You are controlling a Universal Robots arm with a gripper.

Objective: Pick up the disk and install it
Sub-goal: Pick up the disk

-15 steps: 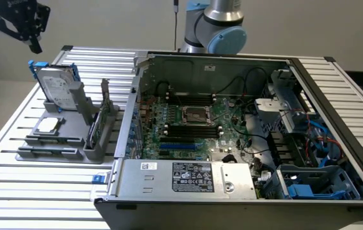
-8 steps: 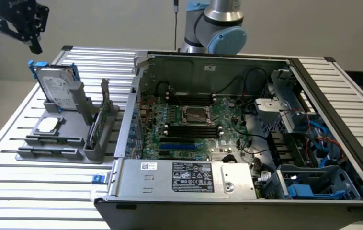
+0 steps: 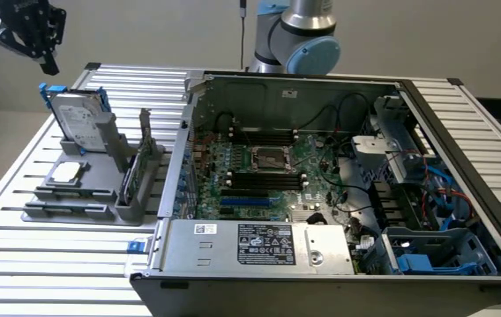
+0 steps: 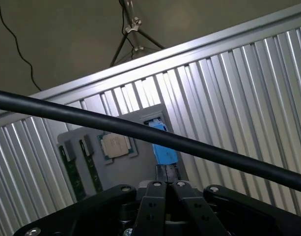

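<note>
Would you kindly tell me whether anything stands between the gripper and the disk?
Nothing visible in the exterior view: the shut gripper hangs above the disk, which stands upright in the grey holder, open air between. In the wrist view a black cable crosses before the disk; whether it blocks the path I cannot tell.

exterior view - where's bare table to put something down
Bare slats of the table lie in front of the grey holder, toward the exterior view's left near corner, and behind it up to the far edge. More lie past the open case on the exterior view's right. Crowded: the holder, with the disk, and the case interior.
</note>
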